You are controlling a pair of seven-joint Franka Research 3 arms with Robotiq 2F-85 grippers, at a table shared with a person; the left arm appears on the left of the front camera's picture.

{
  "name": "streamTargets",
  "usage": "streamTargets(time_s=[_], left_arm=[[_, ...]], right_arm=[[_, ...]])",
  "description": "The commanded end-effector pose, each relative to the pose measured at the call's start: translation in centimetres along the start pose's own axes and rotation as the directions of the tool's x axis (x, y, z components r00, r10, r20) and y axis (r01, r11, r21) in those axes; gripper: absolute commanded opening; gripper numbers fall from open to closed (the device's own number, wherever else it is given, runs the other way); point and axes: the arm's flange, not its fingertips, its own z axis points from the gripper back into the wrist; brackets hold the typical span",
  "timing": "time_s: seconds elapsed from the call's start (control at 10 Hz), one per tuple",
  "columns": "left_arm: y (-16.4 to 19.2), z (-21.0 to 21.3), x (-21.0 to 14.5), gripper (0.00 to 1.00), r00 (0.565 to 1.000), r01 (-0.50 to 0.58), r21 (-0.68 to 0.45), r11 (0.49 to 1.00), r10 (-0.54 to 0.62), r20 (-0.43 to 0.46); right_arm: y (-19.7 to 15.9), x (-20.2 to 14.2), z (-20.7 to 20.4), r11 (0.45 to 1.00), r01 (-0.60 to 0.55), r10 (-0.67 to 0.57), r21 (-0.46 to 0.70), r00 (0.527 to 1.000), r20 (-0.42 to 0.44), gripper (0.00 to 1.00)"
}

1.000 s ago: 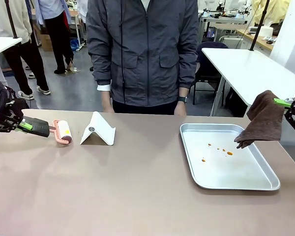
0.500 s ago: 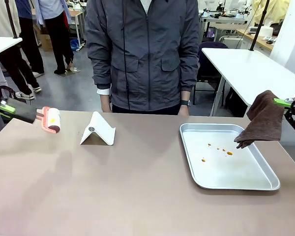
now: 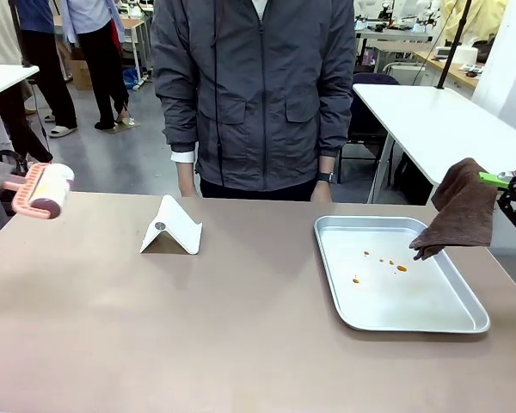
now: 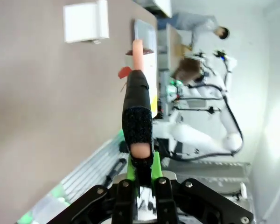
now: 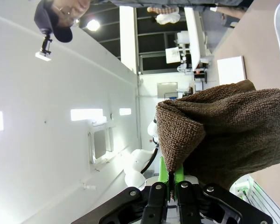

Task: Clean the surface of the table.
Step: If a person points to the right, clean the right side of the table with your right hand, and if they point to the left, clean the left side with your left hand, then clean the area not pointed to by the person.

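The brownish table (image 3: 198, 327) spans the front view. At its far left edge a pink lint roller (image 3: 43, 189) with a white roll hangs above the top. In the left wrist view my left gripper (image 4: 141, 164) is shut on the roller's black handle (image 4: 136, 112), which points away over the table (image 4: 46, 102). At the right edge my right gripper (image 3: 514, 200) is shut on a brown cloth (image 3: 463, 211) that droops over the tray's far right corner. In the right wrist view the cloth (image 5: 224, 135) bunches above the right gripper (image 5: 170, 181).
A shiny metal tray (image 3: 353, 297) with small orange spots (image 3: 380, 262) lies at the right. A white folded stand (image 3: 172, 226) sits left of centre, seen as well (image 4: 85, 21) from the left wrist. A person in a grey jacket (image 3: 254, 95) stands at the far edge.
My left gripper has lifted the lint roller from the table beside the white stand, up and out to the left edge. The right gripper and cloth have not moved.
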Motion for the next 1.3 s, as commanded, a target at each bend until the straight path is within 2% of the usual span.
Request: streamTargets(time_s=[0.0, 0.1, 1.2], left_arm=[[0.2, 0.7, -1.9, 0.14, 0.997, 0.059, -0.083, 0.995, -0.063, -0.053], [0.0, 0.0, 0.0, 0.14, 1.0, 0.0, 0.0, 1.0, 0.0, 0.0], [0.0, 0.0, 0.0, 0.14, 1.0, 0.0, 0.0, 1.0, 0.0, 0.0]], right_arm=[[0.4, -0.1, 0.0, 1.0, -0.007, 0.007, 0.002, 1.0, 0.004, 0.0], [0.4, -0.1, 0.0, 1.0, -0.007, 0.007, 0.002, 1.0, 0.004, 0.0], [0.4, -0.1, 0.0, 1.0, -0.007, 0.007, 0.002, 1.0, 0.004, 0.0]])
